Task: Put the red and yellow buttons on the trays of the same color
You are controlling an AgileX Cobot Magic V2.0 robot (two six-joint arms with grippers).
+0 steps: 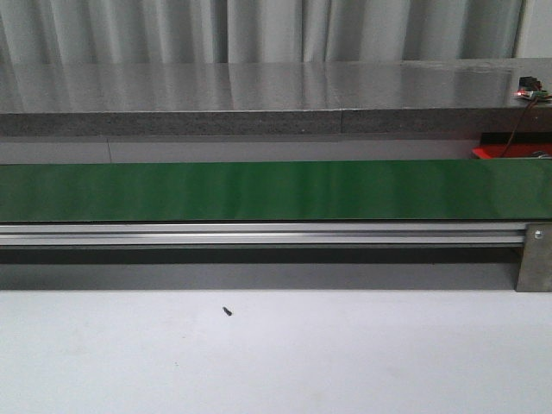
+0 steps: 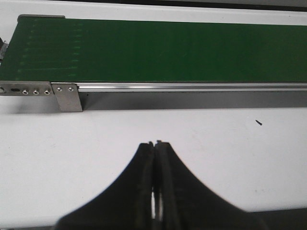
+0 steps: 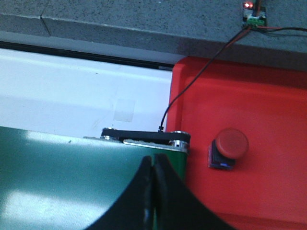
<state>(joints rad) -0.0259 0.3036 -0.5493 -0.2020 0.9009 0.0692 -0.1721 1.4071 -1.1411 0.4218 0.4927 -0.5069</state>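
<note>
A red button (image 3: 230, 145) on a dark square base rests on the bright red tray (image 3: 268, 105), which stands past the end of the green belt (image 3: 57, 177). In the front view the red tray (image 1: 504, 152) shows only as a sliver at the far right behind the belt (image 1: 259, 191). My right gripper (image 3: 152, 160) is shut and empty over the belt's end, just beside the tray. My left gripper (image 2: 155, 143) is shut and empty over the white table, short of the belt (image 2: 158, 50). The yellow button and the yellow tray are out of view.
An aluminium rail (image 1: 259, 234) with a bracket (image 1: 534, 257) runs along the belt's near side. A grey stone ledge (image 1: 259, 95) lies behind, carrying a small circuit board (image 1: 530, 90) whose black wire (image 3: 192, 86) crosses the tray. A tiny dark speck (image 1: 228, 311) lies on the white table.
</note>
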